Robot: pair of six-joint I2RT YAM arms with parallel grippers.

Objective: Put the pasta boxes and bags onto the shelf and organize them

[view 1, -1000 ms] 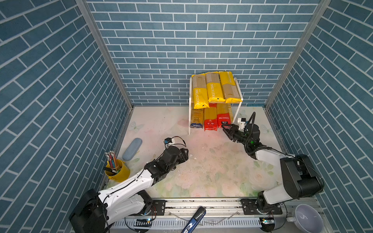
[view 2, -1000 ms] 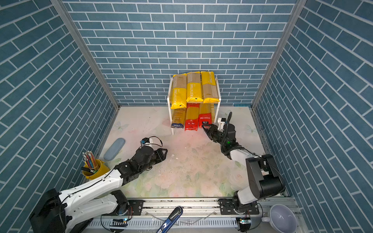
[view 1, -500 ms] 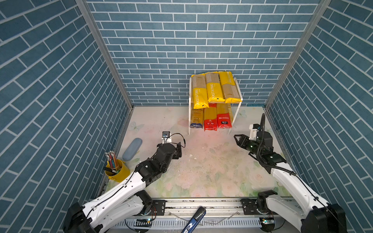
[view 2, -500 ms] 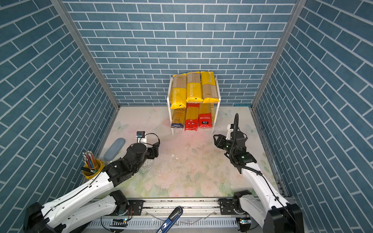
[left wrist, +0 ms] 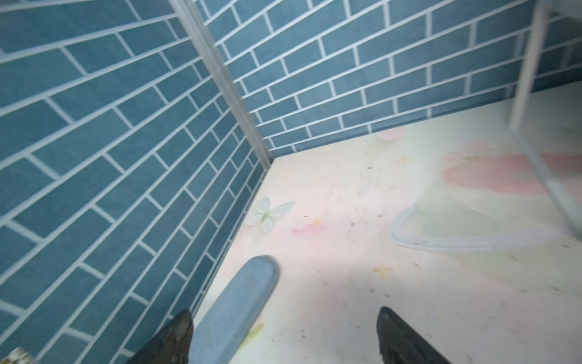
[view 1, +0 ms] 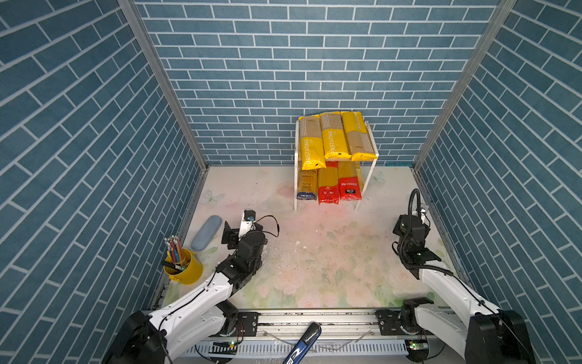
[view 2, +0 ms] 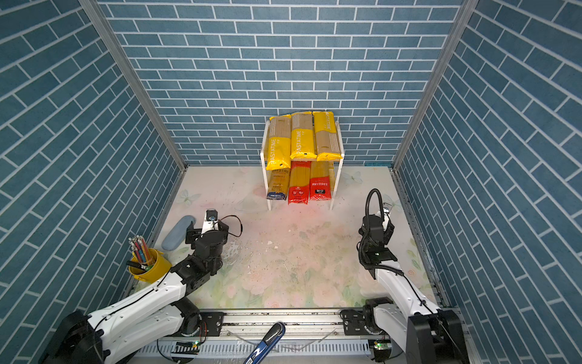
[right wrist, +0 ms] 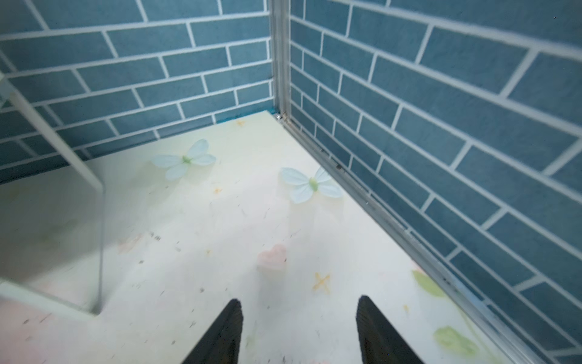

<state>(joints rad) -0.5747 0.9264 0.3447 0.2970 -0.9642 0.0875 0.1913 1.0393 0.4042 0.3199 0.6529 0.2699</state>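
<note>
Six pasta packs (view 1: 334, 138) are being carried by the shelf (view 1: 295, 203) at the back wall: three yellow packs (view 2: 302, 138) are lying side by side on the top tier, with two red-ended packs (view 2: 299, 189) and a blue-ended pack (view 2: 278, 186) beneath them. Both grippers are being held over the floral table (view 1: 315, 268), well apart from the shelf. The left gripper (left wrist: 283, 315) is spread wide and empty beside a grey-blue case (left wrist: 239, 302), and the right gripper (right wrist: 299, 301) is parted and empty.

Yellow packs (view 1: 334, 138) — blue-brick walls (view 1: 283, 63)
</note>
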